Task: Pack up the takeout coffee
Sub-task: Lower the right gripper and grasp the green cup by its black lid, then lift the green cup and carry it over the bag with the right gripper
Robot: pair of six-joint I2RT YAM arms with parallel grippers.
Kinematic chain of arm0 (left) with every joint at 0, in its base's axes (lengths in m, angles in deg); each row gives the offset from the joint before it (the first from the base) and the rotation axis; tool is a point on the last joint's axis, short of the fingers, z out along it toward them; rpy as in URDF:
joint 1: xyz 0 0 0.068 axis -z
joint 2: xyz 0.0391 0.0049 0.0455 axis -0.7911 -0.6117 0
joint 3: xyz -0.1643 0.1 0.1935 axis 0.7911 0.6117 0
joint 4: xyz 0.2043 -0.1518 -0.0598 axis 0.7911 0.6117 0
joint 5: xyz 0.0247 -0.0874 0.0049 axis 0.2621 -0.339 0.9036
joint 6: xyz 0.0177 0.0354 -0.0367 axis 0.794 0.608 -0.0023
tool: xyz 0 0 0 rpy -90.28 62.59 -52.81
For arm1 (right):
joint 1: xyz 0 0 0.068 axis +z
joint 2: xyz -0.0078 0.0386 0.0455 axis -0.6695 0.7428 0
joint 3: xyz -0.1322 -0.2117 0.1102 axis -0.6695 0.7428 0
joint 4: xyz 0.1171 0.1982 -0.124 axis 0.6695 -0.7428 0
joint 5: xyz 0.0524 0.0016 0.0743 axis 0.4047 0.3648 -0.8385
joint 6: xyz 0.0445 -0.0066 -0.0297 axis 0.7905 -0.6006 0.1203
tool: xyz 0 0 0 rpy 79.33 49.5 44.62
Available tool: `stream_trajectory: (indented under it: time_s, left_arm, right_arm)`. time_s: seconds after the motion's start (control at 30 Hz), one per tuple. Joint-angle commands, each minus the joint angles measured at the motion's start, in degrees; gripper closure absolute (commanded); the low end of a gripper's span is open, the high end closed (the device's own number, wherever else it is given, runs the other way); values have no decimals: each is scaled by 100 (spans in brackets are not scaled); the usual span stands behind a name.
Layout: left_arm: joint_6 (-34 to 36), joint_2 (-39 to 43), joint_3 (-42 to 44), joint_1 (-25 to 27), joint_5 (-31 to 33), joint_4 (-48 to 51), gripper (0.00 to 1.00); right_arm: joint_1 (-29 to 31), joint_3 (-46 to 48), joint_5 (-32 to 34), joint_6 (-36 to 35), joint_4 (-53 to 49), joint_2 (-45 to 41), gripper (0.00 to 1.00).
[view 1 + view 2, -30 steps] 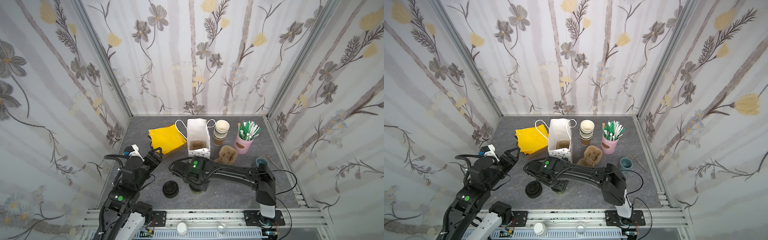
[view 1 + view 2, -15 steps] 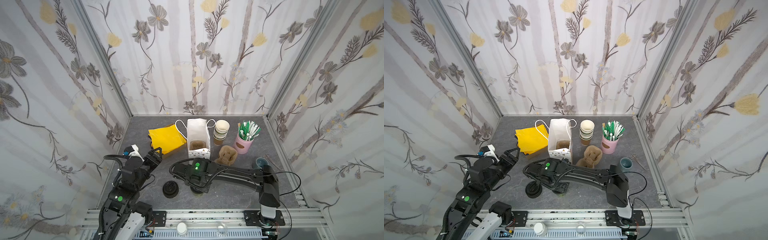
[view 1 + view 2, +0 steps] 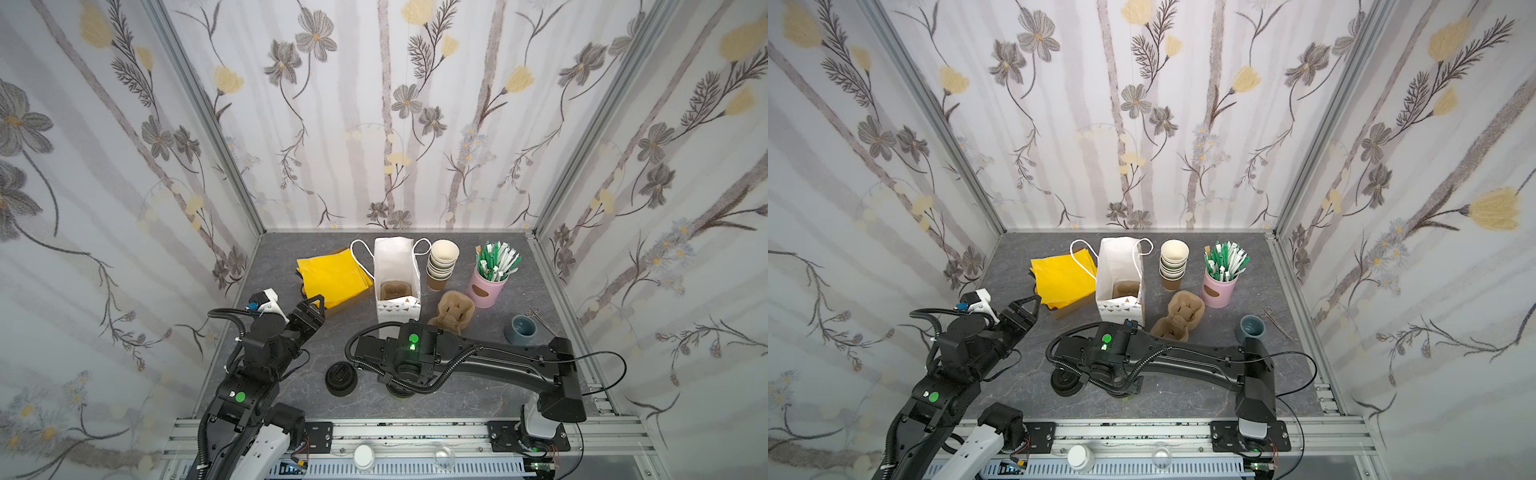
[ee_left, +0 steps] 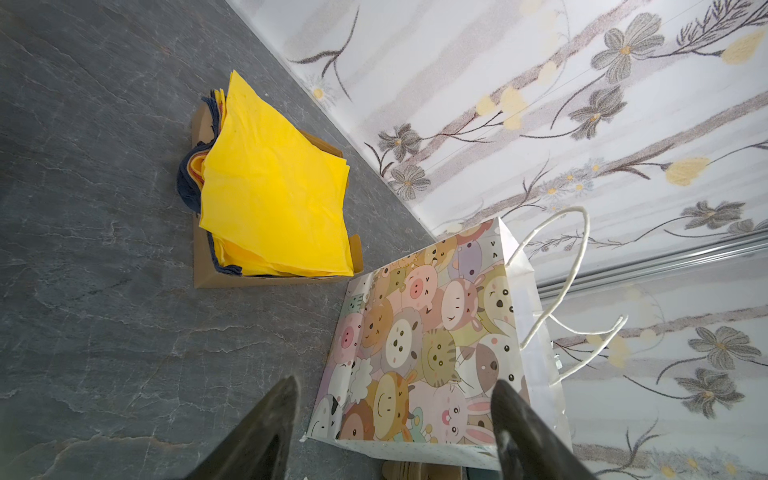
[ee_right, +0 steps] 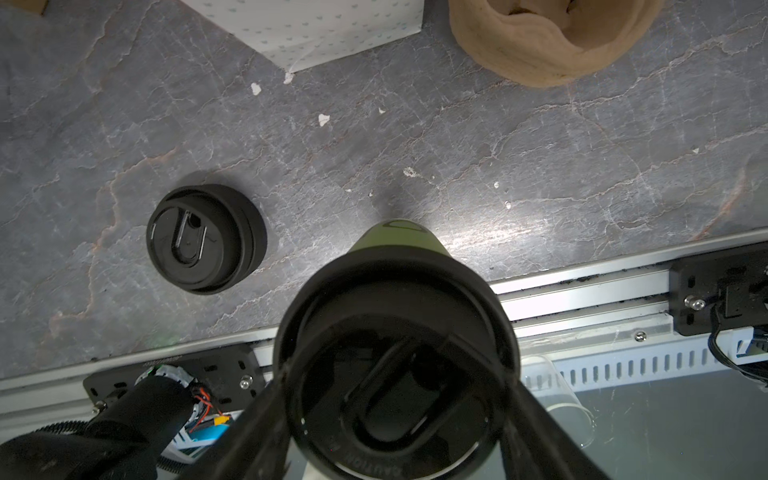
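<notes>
The takeout coffee (image 5: 395, 365) is a small paper cup with an olive-brown body that tapers downward and a black sip lid marked CAUTION. It stands upright on the worktop (image 5: 540, 166), directly between the right fingers (image 5: 257, 428), which closely flank the lid's rim on either side. Whether they press it cannot be told.

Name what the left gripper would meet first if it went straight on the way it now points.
Probably the paper bag: its animal-printed side lies straight ahead of the open left gripper, though the depth is unclear.
</notes>
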Motion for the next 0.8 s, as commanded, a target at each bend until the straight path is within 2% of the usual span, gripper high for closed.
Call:
stream_trajectory:
  time_s: [0.0, 0.17, 0.57, 0.77]
  left_arm:
    - [137, -48, -82, -4, -75, -122, 26]
    - [303, -204, -153, 0, -123, -130, 25]
    - [747, -660, -638, 6, -253, -305, 25]
    - [1172, -1202, -1114, 1, -1033, -545, 24]
  right_arm:
    - [56, 17, -91, -225, -38, -229, 30]
    - [119, 42, -130, -584, -38, -591, 30]
    - [74, -350, 260, -1160, -38, -1276, 30]
    - [-22, -911, 447, -1676, -42, -1427, 31]
